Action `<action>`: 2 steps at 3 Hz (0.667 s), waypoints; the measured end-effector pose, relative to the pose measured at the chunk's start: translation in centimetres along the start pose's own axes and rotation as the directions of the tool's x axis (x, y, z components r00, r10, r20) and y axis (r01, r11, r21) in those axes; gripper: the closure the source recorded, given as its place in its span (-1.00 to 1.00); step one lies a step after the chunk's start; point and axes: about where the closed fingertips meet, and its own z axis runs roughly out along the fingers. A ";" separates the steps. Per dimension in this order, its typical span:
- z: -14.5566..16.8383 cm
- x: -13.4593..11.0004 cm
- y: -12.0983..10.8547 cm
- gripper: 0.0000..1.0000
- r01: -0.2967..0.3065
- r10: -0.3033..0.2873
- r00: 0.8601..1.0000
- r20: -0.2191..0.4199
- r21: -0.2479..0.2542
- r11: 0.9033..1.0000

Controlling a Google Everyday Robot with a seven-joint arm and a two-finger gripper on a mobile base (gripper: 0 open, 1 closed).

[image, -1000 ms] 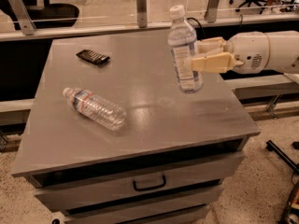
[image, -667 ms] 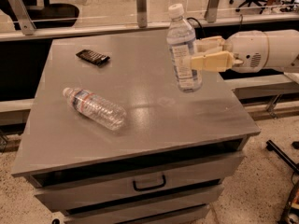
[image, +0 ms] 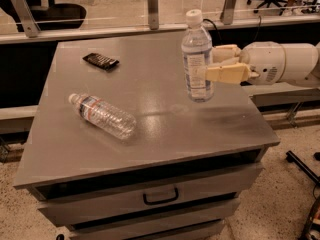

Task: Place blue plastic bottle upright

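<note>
Over the right side of the counter (image: 150,134), the blue plastic bottle (image: 196,54) is held upright, clamped at its label by the pincer (image: 206,62). The white arm (image: 280,61) is extended level from the right, fingers pointed leftward

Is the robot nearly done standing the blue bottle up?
Nearly. Done: the blue plastic bottle is upright, cap on top, over the grey cabinet top. In hand: the gripper, reaching from the right, has its jaws shut on it. Left: make sure it rests on the top, then let go.
</note>
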 end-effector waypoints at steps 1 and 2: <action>-0.2 -0.7 -0.2 1.00 0.018 -0.017 0.999 -0.038 0.028 0.999; -0.4 -2.0 -0.4 0.65 0.045 -0.041 0.997 -0.069 0.065 0.997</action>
